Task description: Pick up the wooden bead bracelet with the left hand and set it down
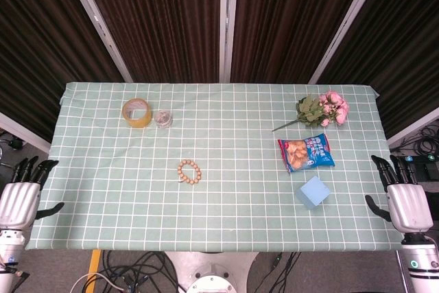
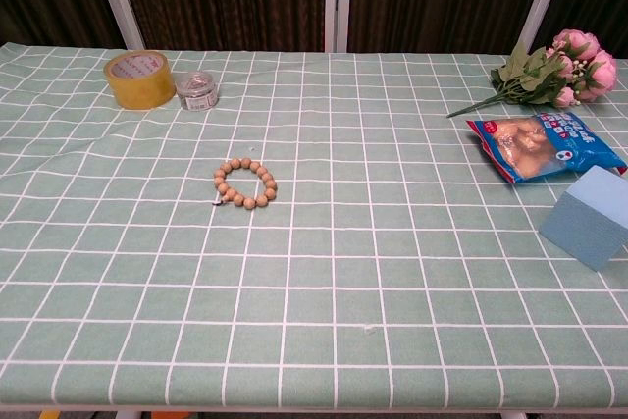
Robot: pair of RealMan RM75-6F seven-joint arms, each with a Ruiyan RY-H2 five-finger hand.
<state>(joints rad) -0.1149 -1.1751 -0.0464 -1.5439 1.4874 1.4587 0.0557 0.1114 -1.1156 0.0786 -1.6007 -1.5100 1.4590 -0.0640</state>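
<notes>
The left hand (image 1: 24, 193) sits at the near left corner of the table, off the edge of the green checked tablecloth (image 1: 226, 224), fingers spread and holding nothing; the right hand (image 1: 405, 200) sits at the near right corner in the same state, fingers apart and empty. Both hands appear only in the head view. The task object, a ring of round light-brown wooden beads forming the bracelet (image 1: 190, 171), lies flat on the tablecloth left of the table centre, well apart from the left hand and with bare cloth on every side of it. To the right of the bracelet, toward the right hand, stands a pale blue foam block (image 1: 313, 191), and just beyond that block lies a blue snack packet (image 1: 306, 151). Farther again from the bracelet, near the far right corner, rests a bunch of pink artificial flowers (image 1: 322, 109). On the far left, beyond the bracelet, a roll of yellow-brown packing tape (image 1: 136, 112) stands with a small clear round container (image 1: 162, 118) just beside it. The pick has not yet begun. Probable faults: the bracelet lies low against the cloth, so fingers closing too high may slide over the beads, while fingers pressed too low may bunch the cloth and drag the ring. A grip on one bead only may let the loop swing and slip out.
</notes>
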